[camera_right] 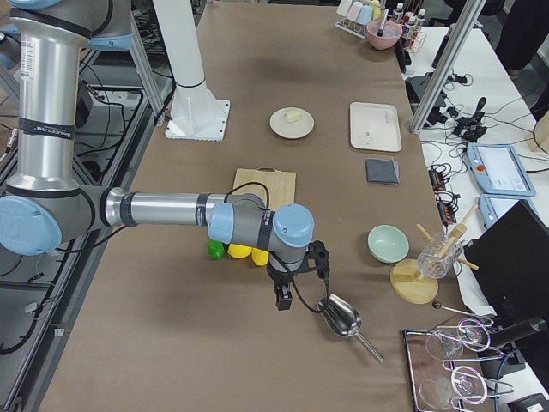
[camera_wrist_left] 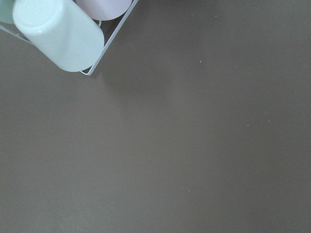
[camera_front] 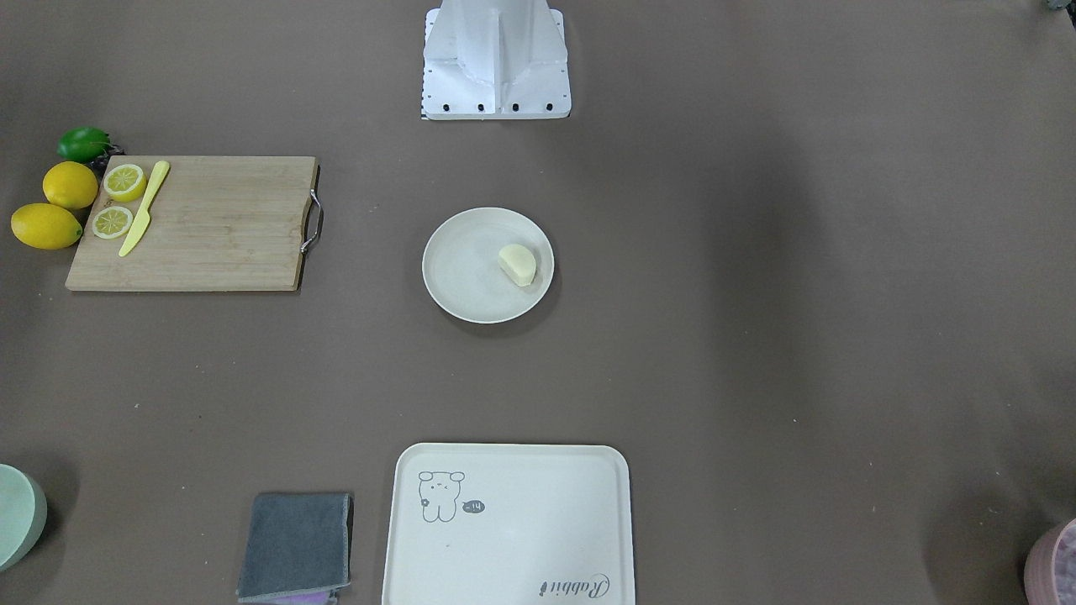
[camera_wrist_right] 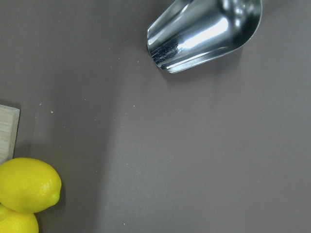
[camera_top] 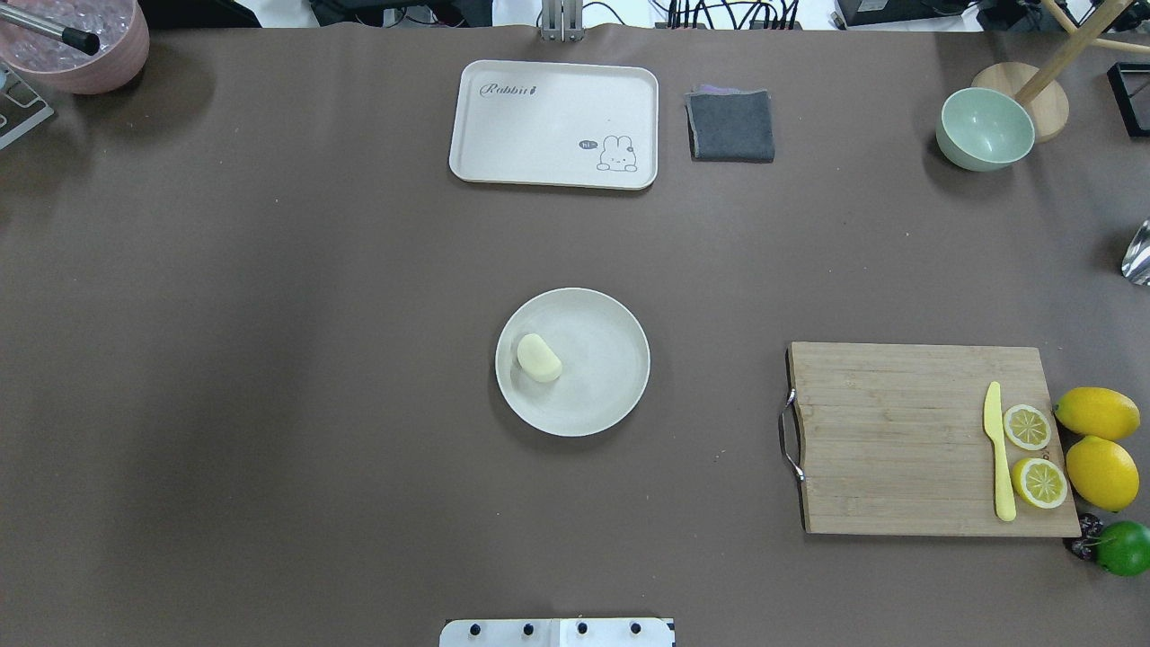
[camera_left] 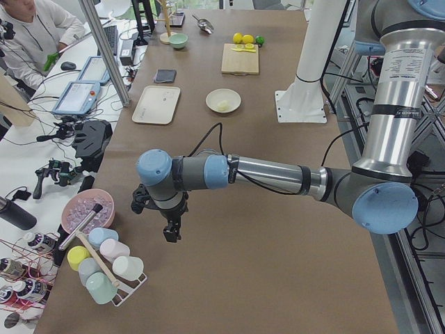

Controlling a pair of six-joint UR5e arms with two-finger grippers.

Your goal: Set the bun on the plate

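Bun point(camera_top: 539, 358) is lying on the plate point(camera_top: 602, 386), in its robot-left half, at table centre; L gripper point(camera_left: 171, 234) is hanging over bare table at the robot's left end, near the cup rack point(camera_left: 104, 268); R gripper point(camera_right: 285, 300) is hanging at the opposite end, just beside a metal scoop point(camera_right: 341, 316) & near the lemons point(camera_right: 249, 252); both are showing in side views only, so can't tell whether fingers are apart or together; both are sitting well apart from plate.
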